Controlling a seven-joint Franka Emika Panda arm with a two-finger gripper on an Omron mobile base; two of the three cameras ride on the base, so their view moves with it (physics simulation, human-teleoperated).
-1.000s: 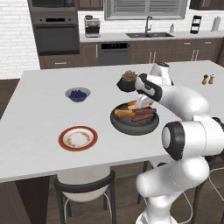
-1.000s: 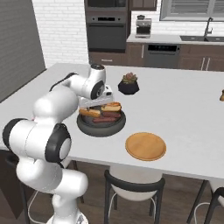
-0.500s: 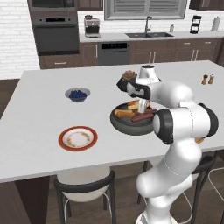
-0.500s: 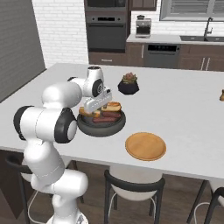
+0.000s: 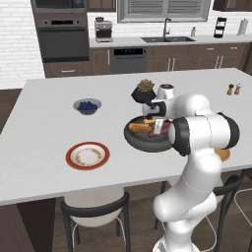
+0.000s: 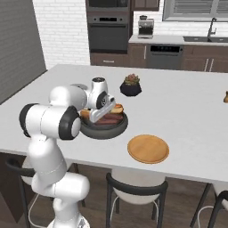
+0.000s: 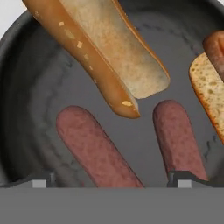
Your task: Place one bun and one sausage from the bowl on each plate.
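A: What do the surfaces look like?
B: The bowl [image 7: 39, 100] is matt dark grey, faintly mottled. The sausages [image 7: 94, 151] look mottled and dull reddish-brown; the bun [image 7: 98, 52] has a glossy crust and a dry, crumbly cut face.
A: And the bench [image 5: 59, 133]?
B: Smooth, pale grey, matt.

white arm folded low over the dark bowl [image 5: 147, 139] on the grey counter [image 5: 44, 133], its gripper [image 5: 158, 126] down inside the bowl above the sausages [image 5: 139, 127]. red-rimmed plate [image 5: 88, 155] lies bare to the bowl's left, near the front edge. small bowl of blue berries [image 5: 87, 106] sits farther back; potted plant [image 5: 143, 91] stands just behind the dark bowl. salt and pepper shakers [image 5: 233, 89] at far right.
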